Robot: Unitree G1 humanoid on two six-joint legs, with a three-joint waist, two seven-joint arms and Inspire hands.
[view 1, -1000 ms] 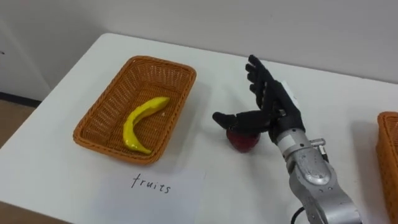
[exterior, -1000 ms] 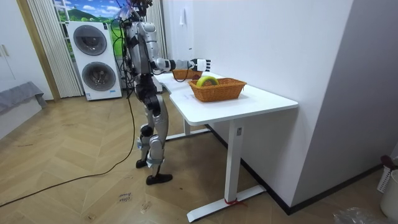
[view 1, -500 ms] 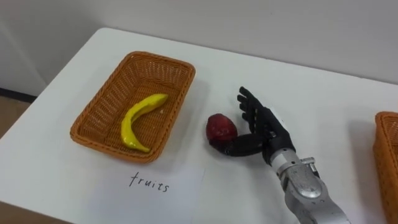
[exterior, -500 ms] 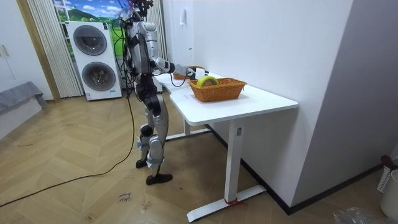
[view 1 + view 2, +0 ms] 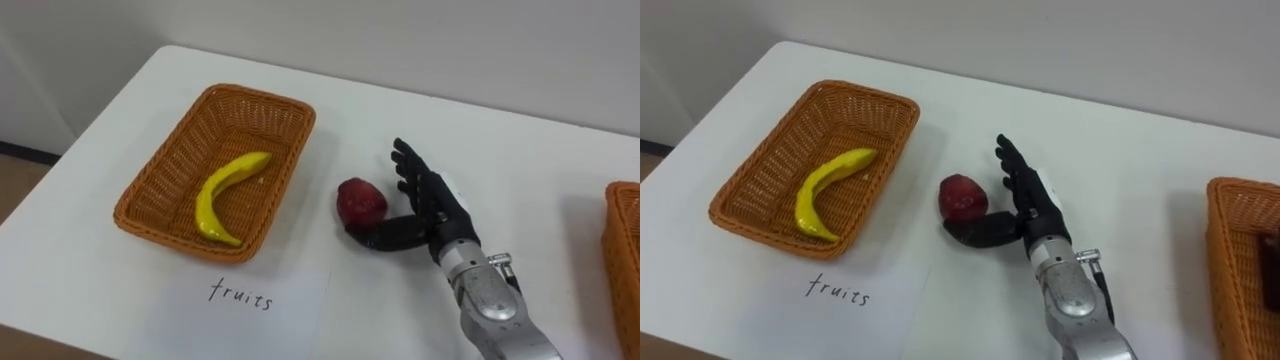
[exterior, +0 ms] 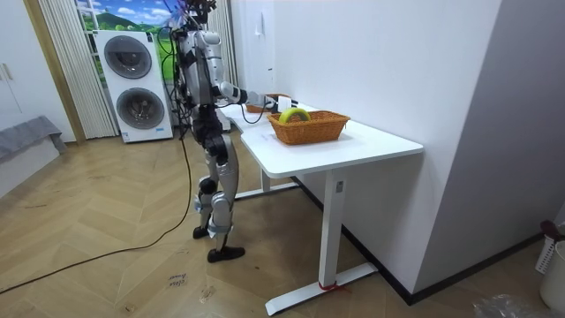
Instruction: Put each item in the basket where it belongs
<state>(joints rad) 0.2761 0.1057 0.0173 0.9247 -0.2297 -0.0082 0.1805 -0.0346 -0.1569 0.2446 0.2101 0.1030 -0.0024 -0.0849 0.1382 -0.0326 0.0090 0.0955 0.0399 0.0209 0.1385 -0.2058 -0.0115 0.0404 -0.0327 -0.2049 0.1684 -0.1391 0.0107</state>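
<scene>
1 word to call here: "fruits" (image 5: 240, 294), handwritten in thin dark pen, all lowercase, the letters leaning a touch. It stood on a white sheet of paper (image 5: 300, 320) that lay flat on the white table (image 5: 540, 160). The sheet sat just before the near rim of the wicker basket (image 5: 150, 215), with the word right below that rim.

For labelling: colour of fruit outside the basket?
The fruit is dark red, best in left eye view.
</scene>
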